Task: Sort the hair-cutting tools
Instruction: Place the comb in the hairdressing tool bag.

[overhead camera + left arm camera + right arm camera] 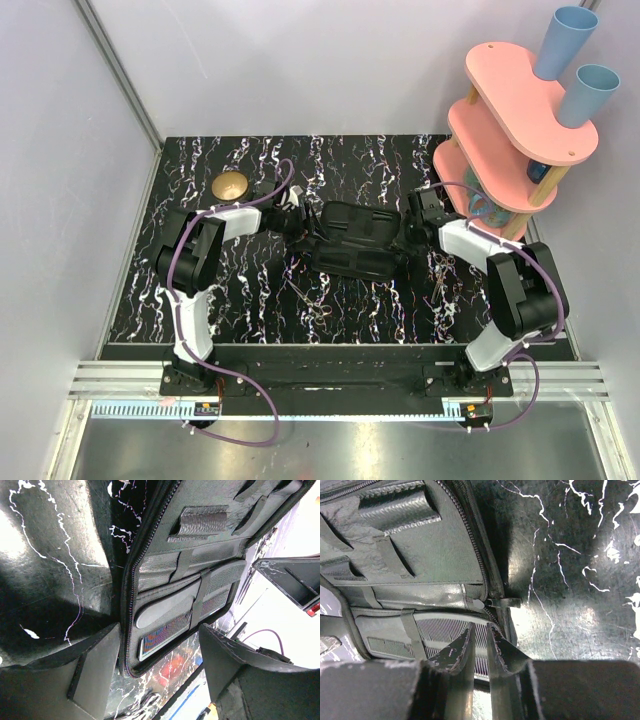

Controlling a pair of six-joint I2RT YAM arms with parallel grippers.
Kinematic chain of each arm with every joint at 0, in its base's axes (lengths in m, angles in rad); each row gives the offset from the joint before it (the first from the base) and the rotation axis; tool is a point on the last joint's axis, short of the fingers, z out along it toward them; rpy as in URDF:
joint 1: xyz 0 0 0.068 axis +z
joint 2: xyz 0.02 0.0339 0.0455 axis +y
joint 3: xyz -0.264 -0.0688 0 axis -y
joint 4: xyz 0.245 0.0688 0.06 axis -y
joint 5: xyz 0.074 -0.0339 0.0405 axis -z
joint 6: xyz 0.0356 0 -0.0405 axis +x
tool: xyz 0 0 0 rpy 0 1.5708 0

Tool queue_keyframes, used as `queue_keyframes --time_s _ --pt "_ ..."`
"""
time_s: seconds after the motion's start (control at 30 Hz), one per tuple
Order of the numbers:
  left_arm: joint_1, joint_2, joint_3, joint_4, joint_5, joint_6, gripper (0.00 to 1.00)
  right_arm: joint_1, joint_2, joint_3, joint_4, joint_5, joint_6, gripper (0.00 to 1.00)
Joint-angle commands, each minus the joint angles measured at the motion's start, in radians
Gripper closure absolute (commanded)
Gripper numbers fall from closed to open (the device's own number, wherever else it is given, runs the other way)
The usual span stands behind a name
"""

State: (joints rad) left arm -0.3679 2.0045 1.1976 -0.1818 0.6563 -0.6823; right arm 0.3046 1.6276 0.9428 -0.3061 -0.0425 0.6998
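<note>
We are bracing the black case open.
Right gripper is nearly closed by its rim; left gripper is straddling, spread.

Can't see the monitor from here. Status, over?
Left gripper open over case edge. Right gripper nearly closed at case rim, grip unclear. Scissors lie on table, none held.
</note>
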Motion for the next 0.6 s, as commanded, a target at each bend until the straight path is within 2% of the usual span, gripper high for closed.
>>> queue_keyframes --time_s 0.0,0.33,0.57 --pt "-0.014 0.074 -0.052 -0.105 -0.185 0.059 0.3 -0.004 0.037 0.034 0.033 0.013 -0.036 0.78" --pt "-0.014 0.082 -0.05 -0.104 -0.178 0.061 0.3 -0.004 0.132 0.04 0.05 -0.056 -0.043 0.8" --pt "-0.016 0.083 -0.05 -0.097 -0.159 0.063 0.31 0.01 0.124 0.021 0.065 -0.082 -0.031 0.82"
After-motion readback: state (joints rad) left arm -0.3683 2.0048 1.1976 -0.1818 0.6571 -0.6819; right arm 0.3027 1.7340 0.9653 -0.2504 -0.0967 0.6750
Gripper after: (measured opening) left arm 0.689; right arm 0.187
